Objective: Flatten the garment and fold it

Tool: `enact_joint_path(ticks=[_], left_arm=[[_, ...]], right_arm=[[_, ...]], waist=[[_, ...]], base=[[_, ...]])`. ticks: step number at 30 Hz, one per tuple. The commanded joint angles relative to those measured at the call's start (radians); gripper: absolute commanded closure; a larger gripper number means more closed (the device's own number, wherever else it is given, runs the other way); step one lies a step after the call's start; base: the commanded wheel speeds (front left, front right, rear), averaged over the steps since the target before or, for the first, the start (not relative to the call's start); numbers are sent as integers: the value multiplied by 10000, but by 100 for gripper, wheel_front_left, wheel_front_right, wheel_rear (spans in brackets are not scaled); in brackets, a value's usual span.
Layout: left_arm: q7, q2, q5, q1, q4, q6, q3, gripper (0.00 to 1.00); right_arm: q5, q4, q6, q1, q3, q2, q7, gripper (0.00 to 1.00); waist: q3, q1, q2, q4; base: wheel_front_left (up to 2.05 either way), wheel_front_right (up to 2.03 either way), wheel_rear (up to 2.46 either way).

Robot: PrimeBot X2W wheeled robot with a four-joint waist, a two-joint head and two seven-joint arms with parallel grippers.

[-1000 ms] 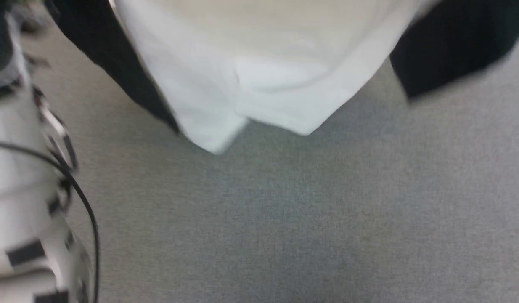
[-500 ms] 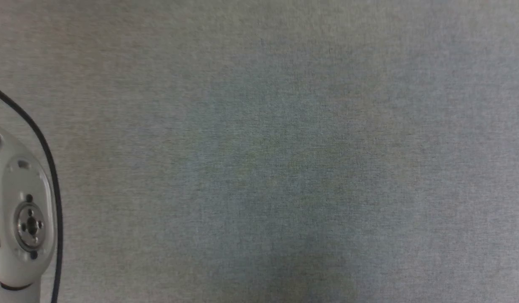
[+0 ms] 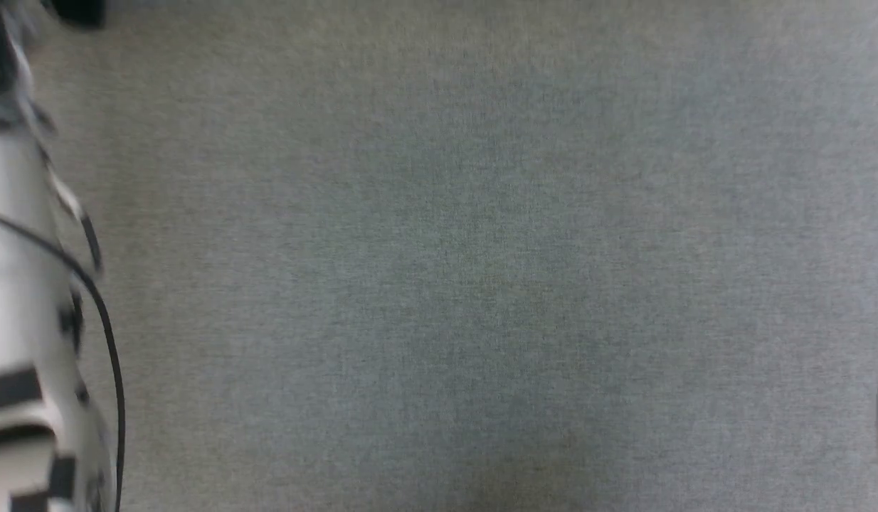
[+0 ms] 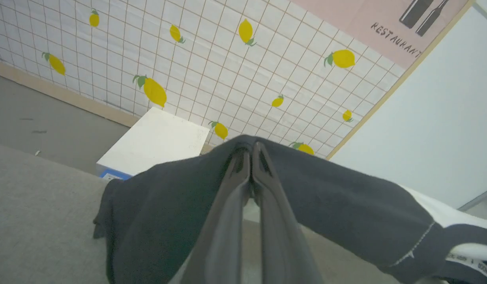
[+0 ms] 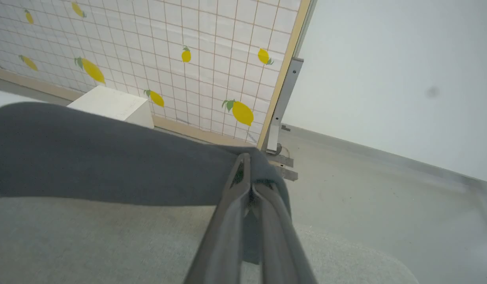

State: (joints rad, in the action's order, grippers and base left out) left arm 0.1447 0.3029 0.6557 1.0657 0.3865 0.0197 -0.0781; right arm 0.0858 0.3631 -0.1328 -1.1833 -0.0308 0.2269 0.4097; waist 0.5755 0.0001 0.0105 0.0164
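Note:
In the left wrist view my left gripper is shut on a fold of the garment's black sleeve, which drapes down both sides of the fingers. To the right, the garment's white body and the lettered collar tape run off the frame. In the right wrist view my right gripper is shut on the other black sleeve, which stretches away to the left above the grey surface. The chest print is hidden. My pale left forearm stands blurred at the head view's left edge.
A grey fabric table top lies under both arms. Beyond it stand a lemon-print grid wall panel, a white box on the floor, and a metal post beside a plain white wall.
A second ago the garment's white hem and black sleeves hung across the top of the head view; now they are out of it. The left forearm has shifted along the left edge.

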Motion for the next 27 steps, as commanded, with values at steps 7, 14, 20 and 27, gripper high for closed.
enact_joint_path(ticks=[7, 14, 20, 27], left_arm=[[733, 362, -470, -3694, -730, 339, 732, 100], [1397, 77, -390, -6988, -2023, -100, 1015, 100], [1835, -5, -243, -9275, -3072, -596, 931, 100], [2249, -233, -98, -11170, -4007, -988, 1055, 100]], right_arm=[[1255, -1395, 21, 3916, 51, 113, 375, 100], [1528, -3144, 21, 7398, 815, -384, 750, 100], [1284, -4148, 21, 9702, 1475, -914, 1115, 100], [1166, -5055, 21, 11903, 2153, -1583, 1819, 100]], waist=[[-2135, -1, -105, -329], [-3347, -1, -105, -500], [-4032, -1, -105, -659], [-4328, -1, -105, -835]], base=[[0, 0, 0], [0, 0, 0], [0, 0, 0], [0, 0, 0]])
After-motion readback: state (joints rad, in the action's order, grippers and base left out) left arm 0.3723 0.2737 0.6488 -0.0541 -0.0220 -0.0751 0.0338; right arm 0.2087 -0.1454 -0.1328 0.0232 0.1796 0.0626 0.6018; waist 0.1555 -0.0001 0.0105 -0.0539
